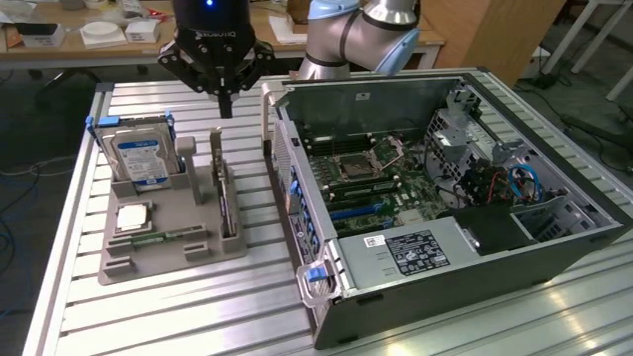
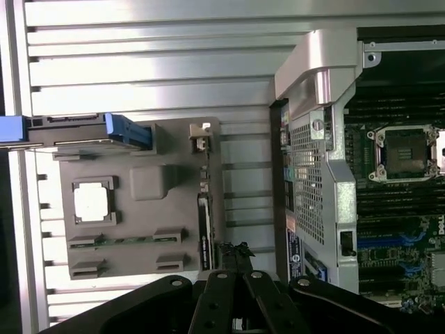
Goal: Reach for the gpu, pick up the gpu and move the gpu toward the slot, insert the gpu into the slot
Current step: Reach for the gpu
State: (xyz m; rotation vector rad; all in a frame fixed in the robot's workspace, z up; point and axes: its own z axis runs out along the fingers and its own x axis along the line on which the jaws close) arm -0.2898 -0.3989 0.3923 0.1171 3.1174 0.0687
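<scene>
- Exterior view first: the gripper (image 1: 225, 110) hangs in the air above the grey holder (image 1: 203, 248), up over its hard-drive end, and touches nothing.
- Claw report: the two fingers are pressed together into one narrow point, with nothing between them.
- The gpu (image 1: 225, 194) stands on edge in the holder, in the groove along the side that faces the computer case (image 1: 435, 259). Its metal bracket (image 1: 216, 144) rises at the holder's hard-drive end.
- On the wrist view, the gripper (image 2: 236, 254) shows just beside the thin dark line of the gpu (image 2: 203, 233), with the holder (image 2: 149, 182) spread out below. How far along the card it stands, I cannot tell.
- Also in the holder: the hard drive (image 1: 138, 152) upright on the side away from the case, a processor chip (image 1: 132, 217) lying flat, and a green memory strip (image 1: 163, 237) by it.
- The case lies open just beside the holder, its motherboard (image 1: 381, 185) bare. The slot is somewhere on that board, but which one I cannot tell.
- My call: this is the reach, early in the task. The card is not gripped or lifted, and nothing is inserted.
- As I read it, the grab asks for jaws parted enough to straddle the card's top edge. It also asks for a straight descent in line with the groove, staying off the bracket and the holder's posts.
- Risk: a thin card pinched off-centre could tip in the grip.
</scene>
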